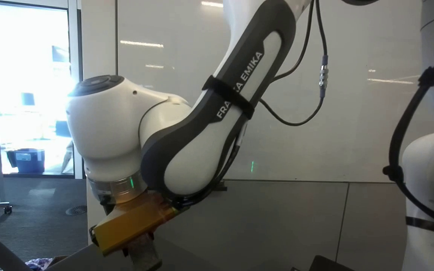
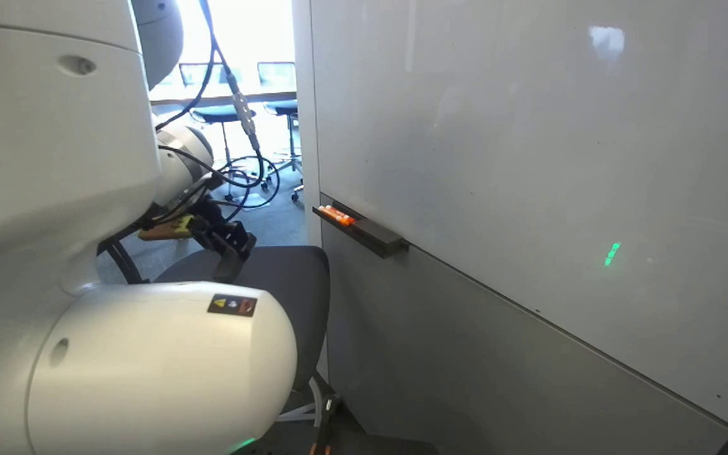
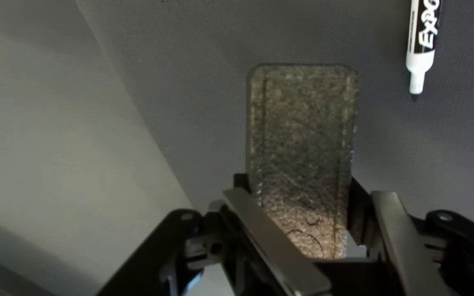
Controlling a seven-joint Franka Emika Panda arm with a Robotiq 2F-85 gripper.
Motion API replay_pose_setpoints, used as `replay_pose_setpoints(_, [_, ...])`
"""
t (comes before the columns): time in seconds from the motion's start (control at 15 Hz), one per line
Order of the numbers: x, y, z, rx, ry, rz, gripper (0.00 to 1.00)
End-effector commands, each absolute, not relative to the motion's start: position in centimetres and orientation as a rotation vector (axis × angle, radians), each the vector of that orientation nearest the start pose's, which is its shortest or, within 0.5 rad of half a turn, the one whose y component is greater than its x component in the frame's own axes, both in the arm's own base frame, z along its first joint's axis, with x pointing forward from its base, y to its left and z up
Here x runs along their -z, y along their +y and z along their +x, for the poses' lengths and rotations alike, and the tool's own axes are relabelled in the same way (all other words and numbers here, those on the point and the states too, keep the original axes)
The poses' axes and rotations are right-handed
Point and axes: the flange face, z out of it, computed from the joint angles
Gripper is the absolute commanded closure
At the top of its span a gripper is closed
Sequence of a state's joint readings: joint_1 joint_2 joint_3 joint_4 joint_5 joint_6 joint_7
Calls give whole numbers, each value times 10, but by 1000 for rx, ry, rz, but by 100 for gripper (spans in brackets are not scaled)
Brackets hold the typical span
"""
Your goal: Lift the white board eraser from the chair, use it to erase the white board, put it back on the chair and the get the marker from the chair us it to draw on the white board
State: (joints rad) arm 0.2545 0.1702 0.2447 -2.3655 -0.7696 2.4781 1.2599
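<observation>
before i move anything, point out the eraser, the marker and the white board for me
Eraser point(image 3: 302, 152): wrist view, middle of its broad face.
Marker point(image 3: 423, 41): wrist view, on its labelled barrel.
White board point(image 2: 528, 177): in an exterior view, on its glossy writing surface.

In an exterior view we see the forearm point(image 1: 239, 84) on a downward slant, the wrist point(image 1: 106, 124) turned down toward the chair point(image 2: 291, 278). The gripper point(image 3: 298, 187) hangs tilted above the chair; we find its fingers point(image 3: 401, 242) clasping both long sides of the eraser point(image 3: 303, 127).
</observation>
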Motion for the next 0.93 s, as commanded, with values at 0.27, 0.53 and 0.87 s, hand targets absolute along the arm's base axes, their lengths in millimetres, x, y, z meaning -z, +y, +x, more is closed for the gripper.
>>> replay_pose_setpoints(0.27, [-225, 250, 510, 159, -339, -3334, 69])
replay_pose_setpoints(0.53, [-217, 233, 543, 55, -486, -3294, 69])
replay_pose_setpoints(0.87, [-195, 226, 564, 37, -513, -3258, 19])
